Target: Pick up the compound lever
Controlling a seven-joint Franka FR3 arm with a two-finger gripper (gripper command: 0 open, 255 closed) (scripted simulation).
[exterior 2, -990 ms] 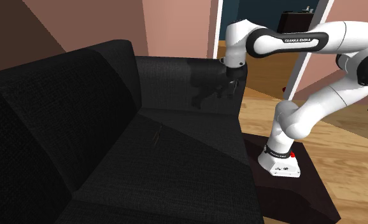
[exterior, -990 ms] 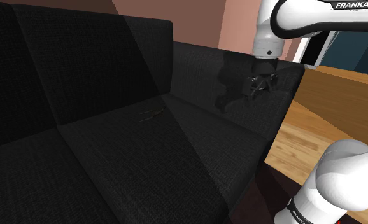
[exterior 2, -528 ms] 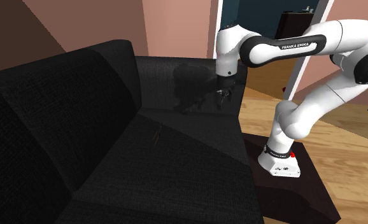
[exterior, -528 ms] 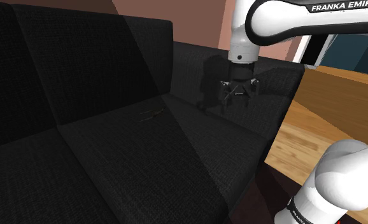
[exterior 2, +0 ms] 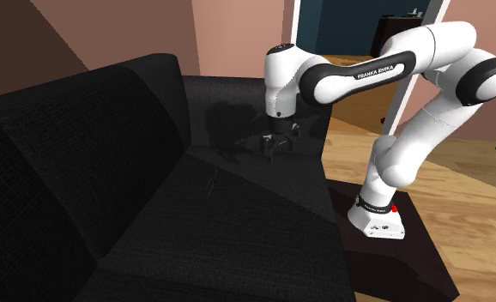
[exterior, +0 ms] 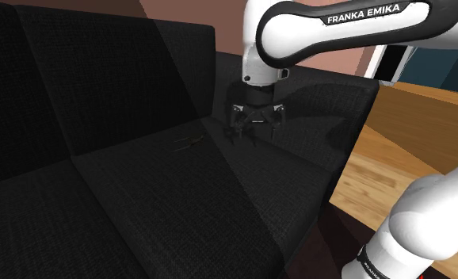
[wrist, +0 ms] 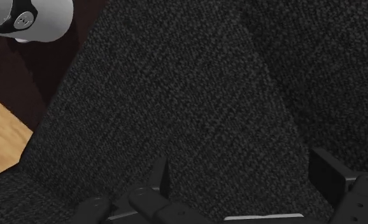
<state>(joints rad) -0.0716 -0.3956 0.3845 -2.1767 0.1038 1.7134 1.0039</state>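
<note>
Setting: black fabric sofa against a pinkish wall, with a wood floor past its armrest.

Object: the compound lever is a thin dark piece, hard to make out against the fabric. It lies flat on the seat cushion close to the foot of the back cushion. The second exterior view shows it at the same spot.

Change over the last second: the arm has swung off the armrest end and travelled along the sofa toward the shoulder view's left. The claw has dropped from armrest height to just above the seat. It now hangs pointing down, near the lever but to the shoulder view's right of it, not over it. The lever has not moved.

Claw state: the wrist view shows its fingers standing wide apart over bare sofa weave, with nothing between them.

Reading: this is the approach phase, with the claw open. A further sideways shift toward the lever looks necessary before any descent. The piece is slim and sits low on soft fabric, so the fingers will probably have to press into the cushion to get around it.
</note>
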